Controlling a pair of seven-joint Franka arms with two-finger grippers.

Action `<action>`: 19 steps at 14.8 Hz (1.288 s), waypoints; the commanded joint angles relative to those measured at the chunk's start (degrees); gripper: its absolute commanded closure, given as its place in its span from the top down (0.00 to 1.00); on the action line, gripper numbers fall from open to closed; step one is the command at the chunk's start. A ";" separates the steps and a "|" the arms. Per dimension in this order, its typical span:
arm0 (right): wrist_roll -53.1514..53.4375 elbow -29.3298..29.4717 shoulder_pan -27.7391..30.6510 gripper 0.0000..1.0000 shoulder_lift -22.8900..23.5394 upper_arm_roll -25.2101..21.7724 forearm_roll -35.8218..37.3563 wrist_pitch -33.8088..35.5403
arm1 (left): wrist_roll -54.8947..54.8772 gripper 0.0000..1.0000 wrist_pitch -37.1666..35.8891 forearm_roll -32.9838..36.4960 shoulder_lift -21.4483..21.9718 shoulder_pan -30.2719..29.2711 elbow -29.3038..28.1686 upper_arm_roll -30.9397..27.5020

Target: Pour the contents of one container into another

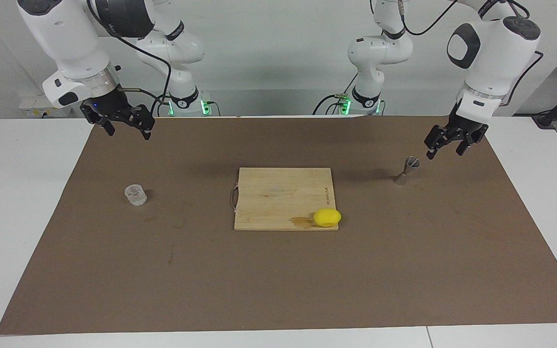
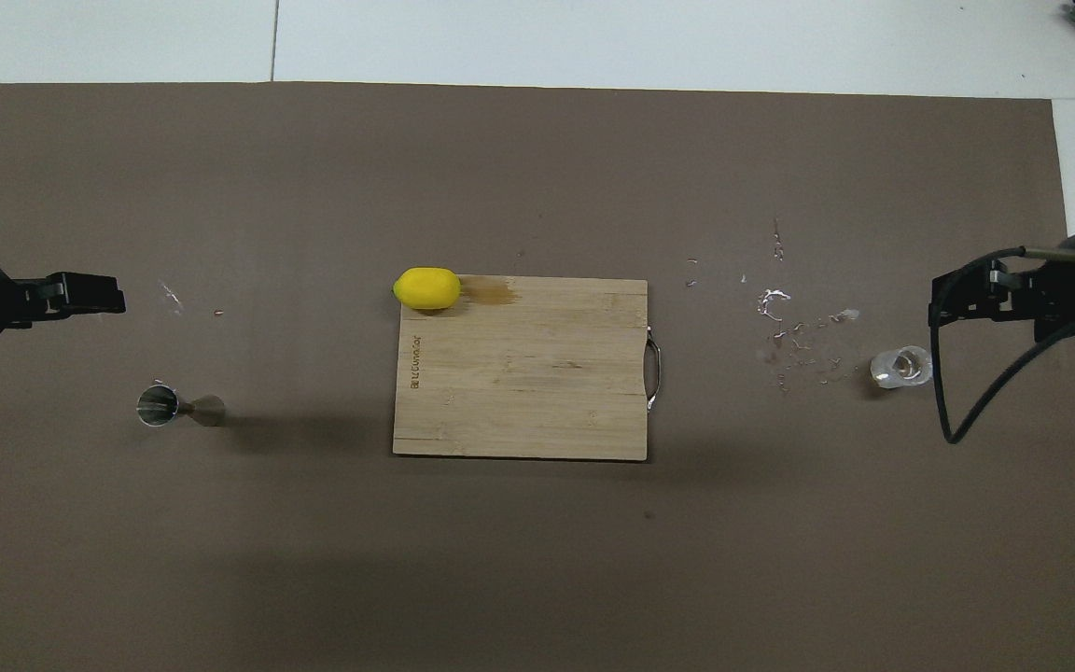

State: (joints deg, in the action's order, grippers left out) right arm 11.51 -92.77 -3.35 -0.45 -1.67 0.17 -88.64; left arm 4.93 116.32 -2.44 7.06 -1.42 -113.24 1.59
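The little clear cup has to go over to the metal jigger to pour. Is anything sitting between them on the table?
Yes. The wooden cutting board lies between the clear cup and the jigger, with a lemon on its corner. Carried through the air, the cup would likely pass over the board.

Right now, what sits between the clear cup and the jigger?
The cutting board, with the lemon on its corner, lies between the clear cup and the jigger; plainest in the overhead view.

Robotics lab, two bench-mounted arms (image 1: 380, 53), brown mat (image 1: 278, 280), bare wall
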 commanded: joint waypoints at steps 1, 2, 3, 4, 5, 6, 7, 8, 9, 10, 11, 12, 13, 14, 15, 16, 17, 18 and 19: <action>-0.88 -1.28 0.19 1.00 -1.22 -0.17 -0.87 -0.13 | 0.34 1.00 2.69 0.77 1.47 -0.52 -2.16 0.25; -0.88 -1.28 0.19 1.00 -1.22 -0.26 -0.87 -0.13 | 0.34 1.00 3.30 0.77 1.47 -0.43 -2.51 0.34; -0.79 -1.19 0.19 1.00 -1.22 -0.17 -0.87 -0.22 | 0.43 1.00 3.74 0.77 1.47 -0.25 -2.60 0.34; -0.88 -1.28 0.19 1.00 -1.22 -0.17 -0.87 -0.22 | 0.52 1.00 4.35 0.77 1.47 -0.34 -2.69 0.34; -0.79 -1.19 0.19 1.00 -1.22 -0.17 -0.87 -0.13 | 0.52 1.00 4.79 0.69 1.56 -0.51 -3.12 0.34; -0.88 -1.28 0.19 1.00 -1.22 -0.17 -0.87 -0.22 | 0.52 1.00 4.97 0.69 1.47 -0.60 -3.65 0.26; -0.88 -1.28 0.19 1.00 -1.22 -0.17 -0.87 -0.13 | 0.52 1.00 4.71 0.69 1.56 -0.52 -3.74 0.25; -0.79 -1.28 0.19 1.00 -1.22 -0.17 -0.87 -0.13 | 0.43 1.00 4.54 0.77 1.56 -0.52 -3.92 0.34; -0.88 -1.19 0.19 1.00 -1.22 -0.26 -0.87 -0.22 | 0.61 1.00 4.01 0.77 1.64 -0.34 -4.18 0.34; -0.79 -1.19 0.19 1.00 -1.22 -0.17 -0.87 -0.13 | 1.57 1.00 2.70 0.77 1.47 0.70 -3.57 0.52; -0.79 -1.19 0.19 1.00 -1.22 -0.17 -0.87 -0.13 | 3.32 1.00 1.38 0.69 1.47 1.50 -3.04 0.78; -0.79 -1.28 0.19 1.00 -1.22 -0.26 -0.87 -0.13 | 3.51 1.00 -2.20 0.69 1.38 2.20 -1.99 0.87; -0.88 -1.28 0.19 1.00 -1.22 -0.17 -0.87 -0.13 | 3.86 1.00 -3.80 0.34 1.12 2.38 -0.85 0.87; -0.79 -1.28 0.19 1.00 -1.22 -0.17 -0.87 -0.22 | 3.86 1.00 -4.51 0.16 0.51 3.25 -0.06 0.96; -0.88 -1.19 0.19 1.00 -1.22 -0.26 -0.87 -0.13 | 4.03 1.00 -5.65 0.07 0.50 4.57 0.56 0.96; -0.88 -1.19 0.19 1.00 -1.22 -0.17 -0.87 -0.13 | 3.95 1.00 -7.05 -0.10 0.50 4.84 0.74 0.96; -0.88 -1.28 0.19 1.00 -1.22 -0.17 -0.87 -0.13 | 3.34 1.00 -7.42 -0.80 0.50 5.11 0.65 1.13; -0.88 -1.28 0.19 1.00 -1.22 -0.26 -0.87 -0.13 | 3.77 1.00 -7.25 -2.98 0.59 5.37 0.48 1.05; -0.79 -1.28 0.19 1.00 -1.22 -0.17 -0.87 -0.22 | 4.03 1.00 -8.20 -3.79 0.68 5.11 0.48 0.96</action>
State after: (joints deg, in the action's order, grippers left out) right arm 11.51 -92.77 -3.35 -0.45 -1.67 0.17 -88.64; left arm 8.20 110.26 -4.40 7.19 3.17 -113.00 3.22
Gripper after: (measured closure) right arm 0.000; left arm 0.000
